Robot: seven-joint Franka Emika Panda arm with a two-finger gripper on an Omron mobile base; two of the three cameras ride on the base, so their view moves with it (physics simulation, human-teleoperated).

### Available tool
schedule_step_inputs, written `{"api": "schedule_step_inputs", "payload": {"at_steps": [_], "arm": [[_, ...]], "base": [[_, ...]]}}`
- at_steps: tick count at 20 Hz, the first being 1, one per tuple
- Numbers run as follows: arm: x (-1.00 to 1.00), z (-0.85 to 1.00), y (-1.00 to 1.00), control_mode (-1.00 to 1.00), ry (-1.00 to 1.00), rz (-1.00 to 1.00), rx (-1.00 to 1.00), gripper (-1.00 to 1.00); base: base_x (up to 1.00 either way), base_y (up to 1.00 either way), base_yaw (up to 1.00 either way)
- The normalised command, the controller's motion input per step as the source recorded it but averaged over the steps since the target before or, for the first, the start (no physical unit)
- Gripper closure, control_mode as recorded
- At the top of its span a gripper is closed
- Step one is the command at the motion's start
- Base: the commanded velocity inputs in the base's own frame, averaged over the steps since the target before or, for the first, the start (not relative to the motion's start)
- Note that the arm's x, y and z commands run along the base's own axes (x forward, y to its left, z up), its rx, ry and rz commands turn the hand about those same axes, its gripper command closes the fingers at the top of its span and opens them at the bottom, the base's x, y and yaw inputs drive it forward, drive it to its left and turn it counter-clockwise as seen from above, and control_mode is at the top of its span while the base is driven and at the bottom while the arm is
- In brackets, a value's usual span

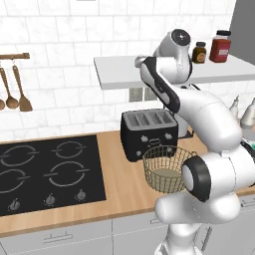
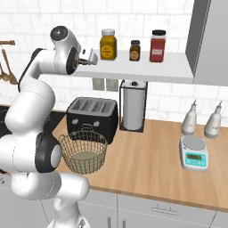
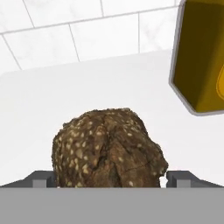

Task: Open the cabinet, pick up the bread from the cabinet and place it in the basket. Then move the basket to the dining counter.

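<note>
Light wood forms the counter on which the larger things are set, the black hob being let into its left end. Above it, a white shelf is fixed to the tiled wall, and the arm is raised to that height so that the hand can be brought in level along the shelf top. On the counter, the black toaster is stood against the wall, and the basket is set just in front of it, close by the arm's base, presumably so that a short lowering will be enough for the drop.

On the shelf, the mustard-yellow jar is stood just beside the hand, with two smaller jars further along.

The gripper is spread wide, its fingertips placed one on either side of the bread; nothing is pinched yet, as far as can be judged. The bread is resting on the shelf, between the jaws and near the yellow jar. It is seen as a round, lumpy, dark-brown loaf, cracked across the crust and speckled with pale seeds.
</note>
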Motion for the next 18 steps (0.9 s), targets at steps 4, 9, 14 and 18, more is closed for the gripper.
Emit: {"api": "schedule_step_inputs", "payload": {"at_steps": [4, 9, 14, 18], "arm": [[0.00, -0.24, -0.21, -1.00, 0.00, 0.01, 0.00, 1.00], [-0.42, 0.06, -0.26, -1.00, 0.00, 0.05, 0.00, 1.00], [-1.00, 0.23, -0.08, -1.00, -0.07, 0.10, 0.00, 1.00], [-1.00, 0.16, -0.01, -1.00, -0.13, 0.10, 0.00, 1.00]], "base": [[0.00, 0.00, 0.00], [0.00, 0.00, 0.00], [0.00, 0.00, 0.00], [0.00, 0.00, 0.00]]}}
